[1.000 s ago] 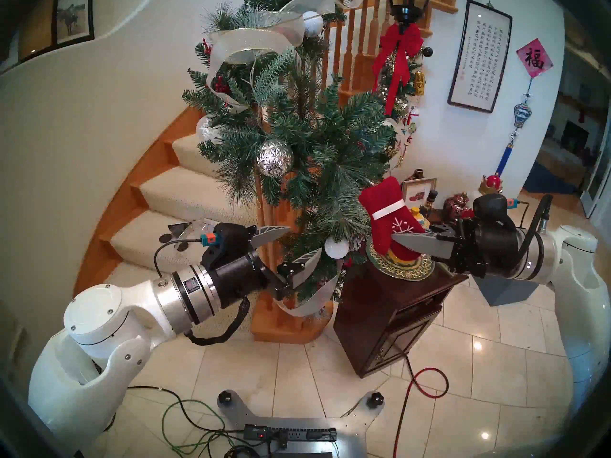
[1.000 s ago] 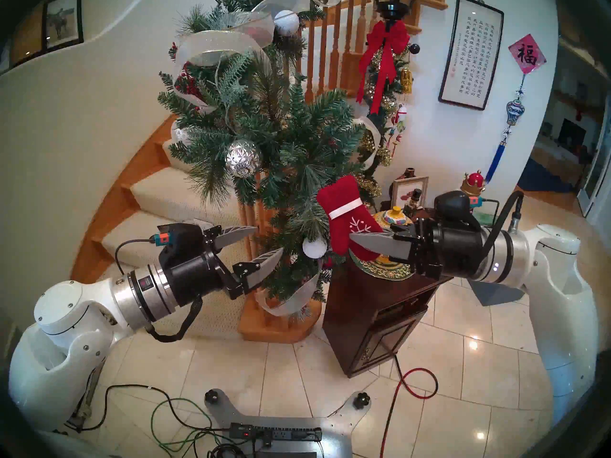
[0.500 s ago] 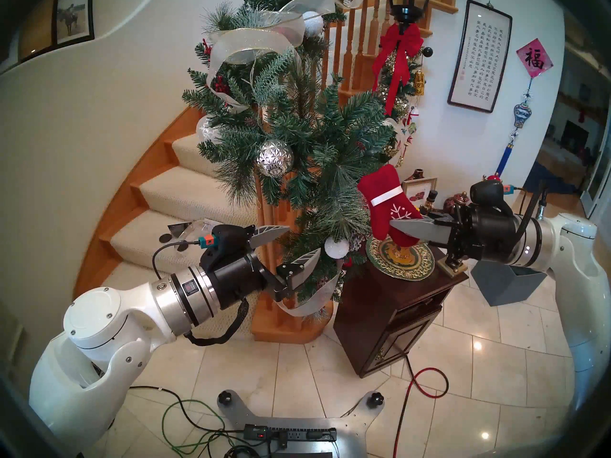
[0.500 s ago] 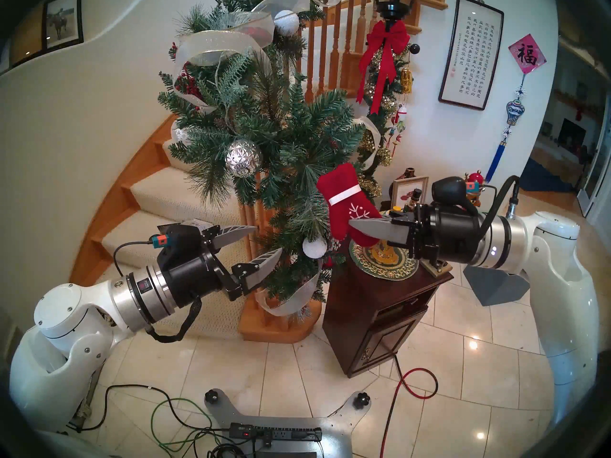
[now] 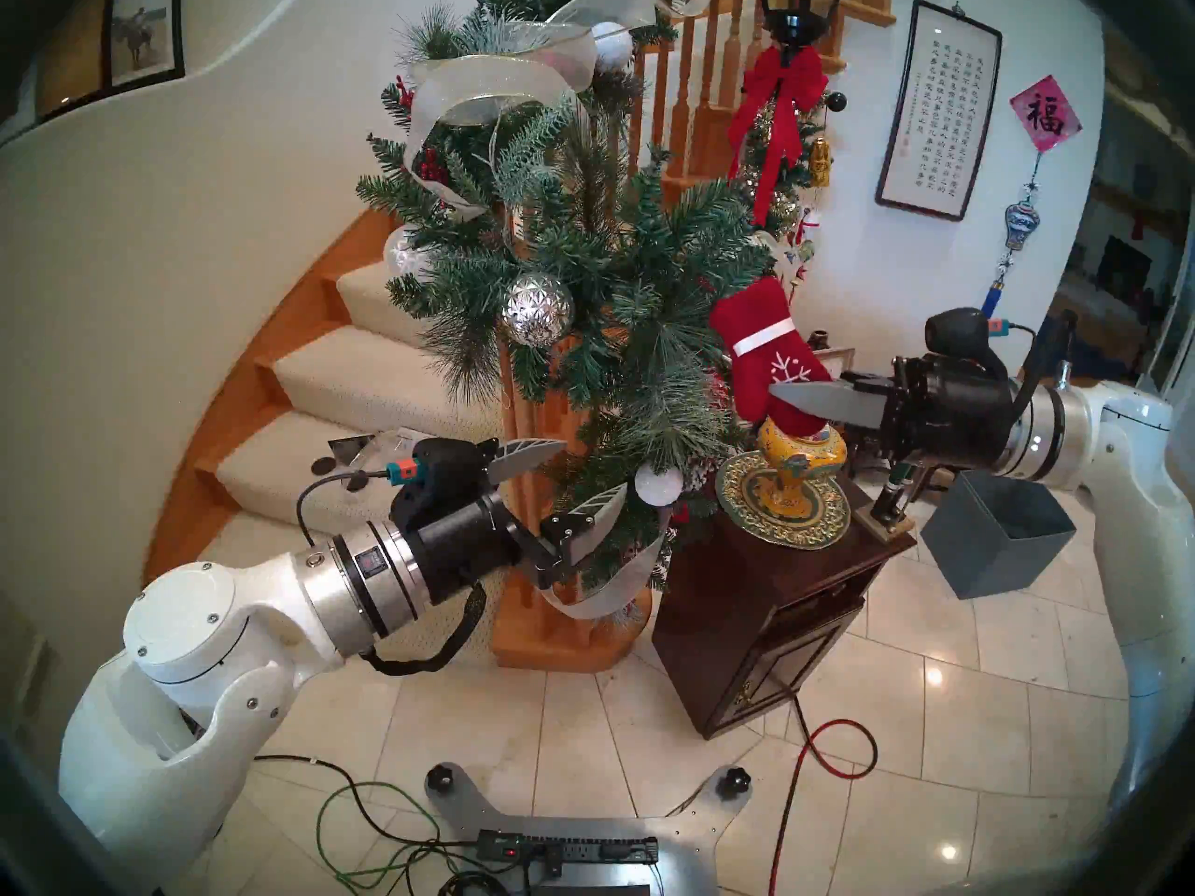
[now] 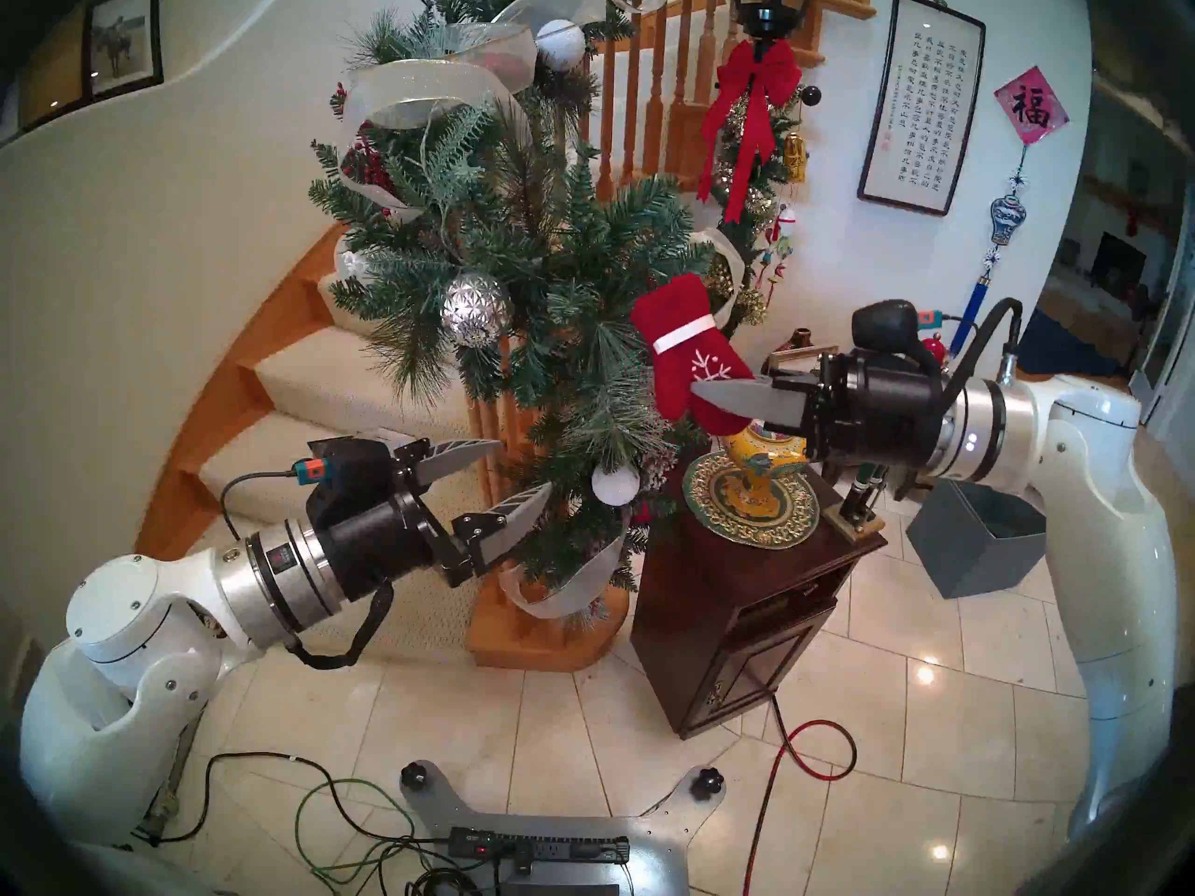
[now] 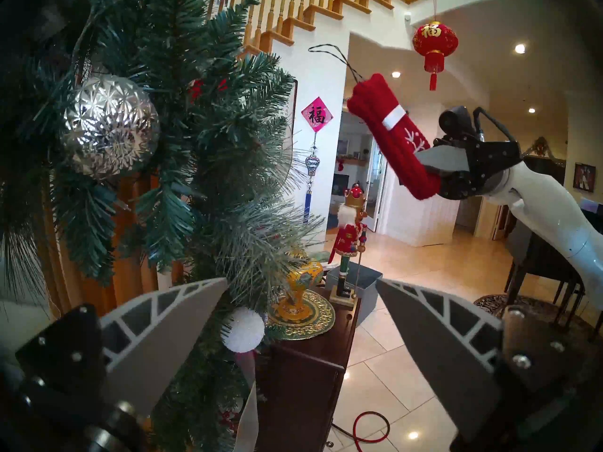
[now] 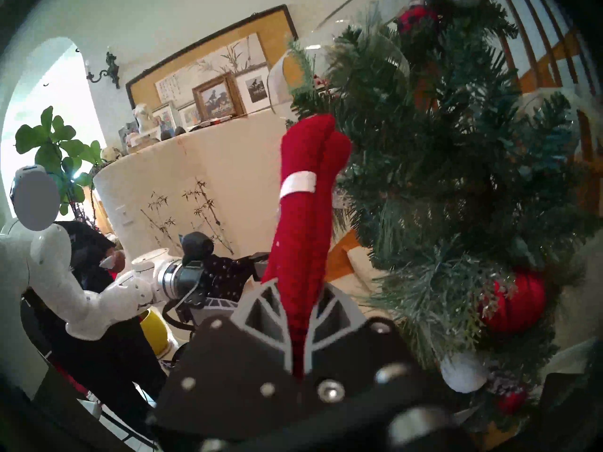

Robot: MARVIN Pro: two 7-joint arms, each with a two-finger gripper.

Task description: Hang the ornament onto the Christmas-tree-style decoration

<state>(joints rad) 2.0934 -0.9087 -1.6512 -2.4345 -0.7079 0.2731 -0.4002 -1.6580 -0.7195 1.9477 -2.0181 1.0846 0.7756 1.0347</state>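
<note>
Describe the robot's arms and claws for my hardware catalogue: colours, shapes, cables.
Both arms have glossy white rounded shells ending in silver wrist rings and black cylinders. The left claw and right claw each carry two grey, pointed, leaf-shaped fingers with ribbed cut-outs on black screwed mounts. A black wrist camera with an orange-teal plug and black cable tops each.

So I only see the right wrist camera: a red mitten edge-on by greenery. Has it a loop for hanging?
Observer: Yes. The left wrist camera shows a thin string loop sticking off the mitten at its cuff end, in open air, on no branch.
Operator: Is the other end effector helping?
Observer: No. The head camera shows the left end effector open and empty, lower beside the garland.
Operator: What's below the mitten?
Observer: A yellow vase on a dark cabinet.
</note>
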